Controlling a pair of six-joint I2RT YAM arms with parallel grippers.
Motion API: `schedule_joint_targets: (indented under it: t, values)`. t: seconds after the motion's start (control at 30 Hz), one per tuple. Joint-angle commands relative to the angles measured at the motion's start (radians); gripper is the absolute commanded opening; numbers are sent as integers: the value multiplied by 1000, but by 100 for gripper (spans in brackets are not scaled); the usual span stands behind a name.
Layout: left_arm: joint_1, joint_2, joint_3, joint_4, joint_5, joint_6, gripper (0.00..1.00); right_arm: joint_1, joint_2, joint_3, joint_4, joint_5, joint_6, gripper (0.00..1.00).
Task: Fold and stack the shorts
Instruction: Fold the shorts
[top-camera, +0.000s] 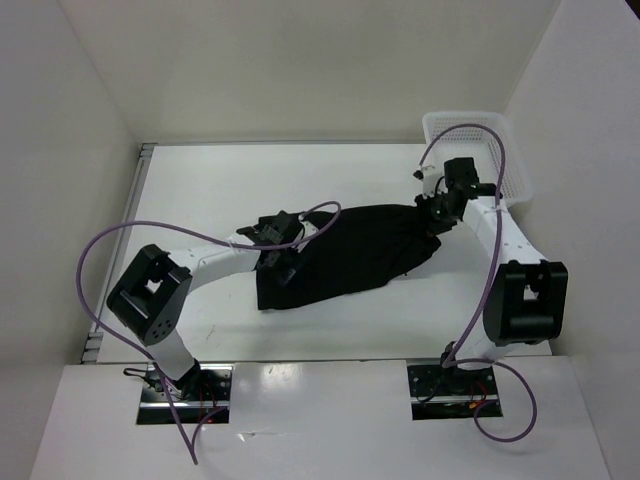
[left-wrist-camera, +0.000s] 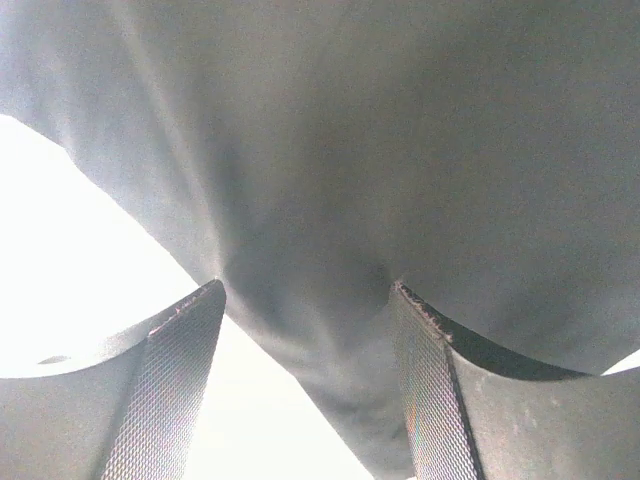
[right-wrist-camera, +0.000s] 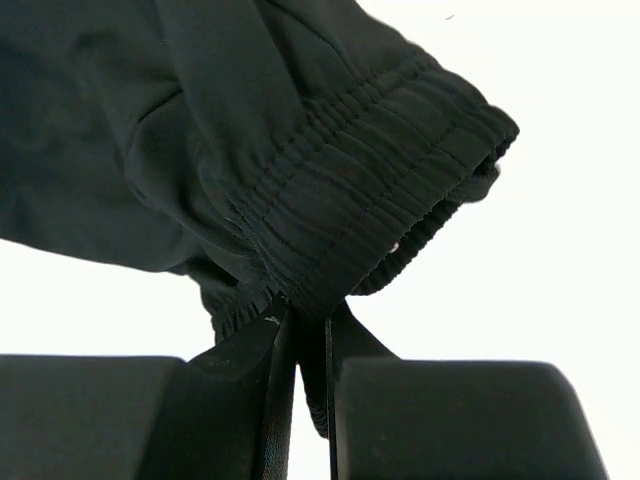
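Closest to me, at the near edge of the white worktop (top-camera: 200, 180), the left arm (top-camera: 150, 290) and the right arm (top-camera: 525, 300) stand on their bases. Both lean toward the far side. The shorts (top-camera: 345, 255) lie in the middle of the worktop as one black, stretched shape, a little nearer to the right. The left claw (top-camera: 283, 250) is over the left end of the cloth. The right claw (top-camera: 437, 208) is at the right end, which rises toward it. A white mesh basket (top-camera: 480, 150) stands in the far right corner, apart from the shorts.

From the left wrist, the left claw (left-wrist-camera: 307, 290) is spread wide. Its two textured fingers (left-wrist-camera: 165, 390) stand apart, and the shorts (left-wrist-camera: 400, 130) fill almost all the view beyond them. A fold of the cloth hangs down into the gap, but the pads do not press it.

From the right wrist, the right claw (right-wrist-camera: 310, 340) is pressed together and pinches the shorts (right-wrist-camera: 150, 130) at the gathered elastic waistband (right-wrist-camera: 380, 180). Its dark fingers (right-wrist-camera: 450, 420) meet with only a thin line between them. The waistband stands up from the grip, with the bright worktop (right-wrist-camera: 560, 250) behind it.
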Motion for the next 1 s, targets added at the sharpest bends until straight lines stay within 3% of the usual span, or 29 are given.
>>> schedule_joint_targets:
  t: [0.0, 0.2, 0.3, 0.5, 0.7, 0.83, 0.97]
  values:
    - [12, -33, -11, 73, -45, 4, 74, 3, -72, 77, -27, 55, 32, 0]
    - [23, -53, -2, 74, -45, 4, 75, -15, -51, 148, -38, 192, -10, 0]
    - [83, -53, 51, 38, 5, 4, 77, -15, -2, 194, -29, 244, -21, 0]
    - [230, -53, 246, -94, 264, 4, 80, 0, 77, 329, -15, 289, 25, 0]
    - [230, 97, 364, -115, 450, 4, 82, 77, 147, 364, 7, 324, 82, 0]
    - [230, 269, 478, -124, 417, 4, 82, 115, 181, 373, 25, 385, 105, 0]
    - [239, 311, 500, -48, 394, 4, 81, 135, 192, 410, 25, 385, 156, 0]
